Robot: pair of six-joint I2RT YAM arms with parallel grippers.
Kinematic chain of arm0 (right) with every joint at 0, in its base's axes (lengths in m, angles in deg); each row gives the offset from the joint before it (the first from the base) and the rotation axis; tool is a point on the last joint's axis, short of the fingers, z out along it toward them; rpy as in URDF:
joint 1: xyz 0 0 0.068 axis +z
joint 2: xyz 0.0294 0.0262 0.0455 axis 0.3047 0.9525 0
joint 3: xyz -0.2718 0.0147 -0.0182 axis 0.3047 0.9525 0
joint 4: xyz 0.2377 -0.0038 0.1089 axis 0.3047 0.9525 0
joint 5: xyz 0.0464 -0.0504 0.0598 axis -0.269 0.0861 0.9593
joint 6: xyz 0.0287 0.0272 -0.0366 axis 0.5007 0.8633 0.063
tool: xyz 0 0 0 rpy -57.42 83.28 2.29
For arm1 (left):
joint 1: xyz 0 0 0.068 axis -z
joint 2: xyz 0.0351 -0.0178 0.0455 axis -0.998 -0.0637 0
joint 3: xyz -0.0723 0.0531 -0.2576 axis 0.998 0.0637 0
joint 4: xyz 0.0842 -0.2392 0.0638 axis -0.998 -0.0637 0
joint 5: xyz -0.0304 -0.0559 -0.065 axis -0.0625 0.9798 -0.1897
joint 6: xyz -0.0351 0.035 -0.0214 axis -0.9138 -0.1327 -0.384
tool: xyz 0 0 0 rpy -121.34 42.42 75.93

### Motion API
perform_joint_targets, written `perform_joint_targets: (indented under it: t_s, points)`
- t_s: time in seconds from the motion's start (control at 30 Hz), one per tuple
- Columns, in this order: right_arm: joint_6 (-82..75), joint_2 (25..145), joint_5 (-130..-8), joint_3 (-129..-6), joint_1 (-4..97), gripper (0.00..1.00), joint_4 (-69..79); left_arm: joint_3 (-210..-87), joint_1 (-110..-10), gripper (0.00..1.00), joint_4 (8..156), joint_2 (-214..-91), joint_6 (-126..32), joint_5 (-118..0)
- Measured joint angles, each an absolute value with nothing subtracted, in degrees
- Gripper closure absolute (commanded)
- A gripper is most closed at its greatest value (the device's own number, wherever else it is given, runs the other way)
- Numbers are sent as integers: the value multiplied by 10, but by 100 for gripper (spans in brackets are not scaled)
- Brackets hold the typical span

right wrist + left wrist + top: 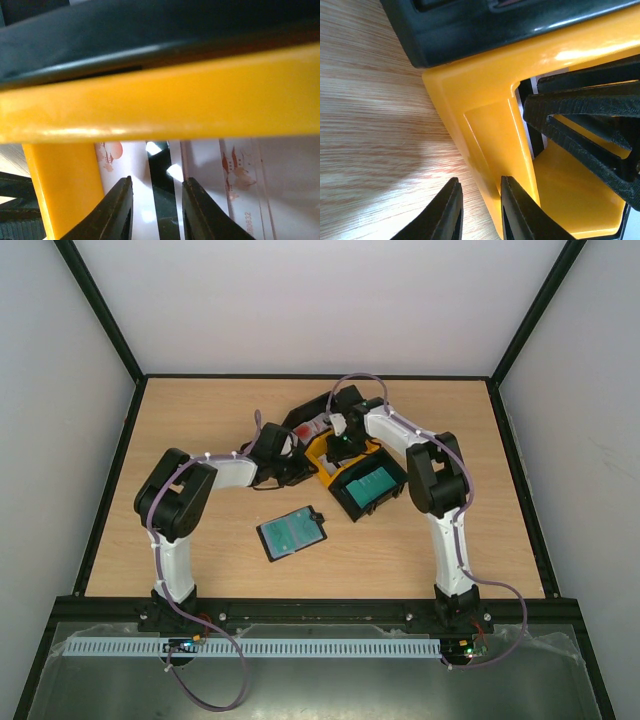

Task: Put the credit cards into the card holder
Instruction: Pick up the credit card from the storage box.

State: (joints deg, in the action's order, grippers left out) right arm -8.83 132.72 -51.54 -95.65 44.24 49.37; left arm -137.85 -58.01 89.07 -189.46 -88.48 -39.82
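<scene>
The card holder (292,532) lies open on the table in front of the arms, a pale teal face showing inside it. White credit cards with red blotches (250,170) lie in the yellow tray (322,455), with a glossy black stripe on one of them. My right gripper (155,210) is open just above these cards, inside the tray (160,107); in the top view it (345,445) is over that tray. My left gripper (480,210) is partly closed, its jaws either side of the yellow tray's outer wall (490,130). Teal cards sit in a black tray (368,488).
A second black tray (308,425) with red-and-white cards stands behind the yellow one, and its edge shows in the left wrist view (470,30). The right gripper's ridged black fingers (585,115) show inside the yellow tray. Bare wood (200,420) lies to the left.
</scene>
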Motion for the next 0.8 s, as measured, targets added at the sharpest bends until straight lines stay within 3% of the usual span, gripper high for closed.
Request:
perform_joint_targets:
  t_s: [0.23, 0.8]
  points:
    - [-85, 1311, -496, -939, 435, 82, 487, -1383, -580, 76, 883, -1896, -885, -398]
    - [-84, 1258, -427, -885, 438, 82, 458, -1383, -579, 76, 883, -1896, -885, -400]
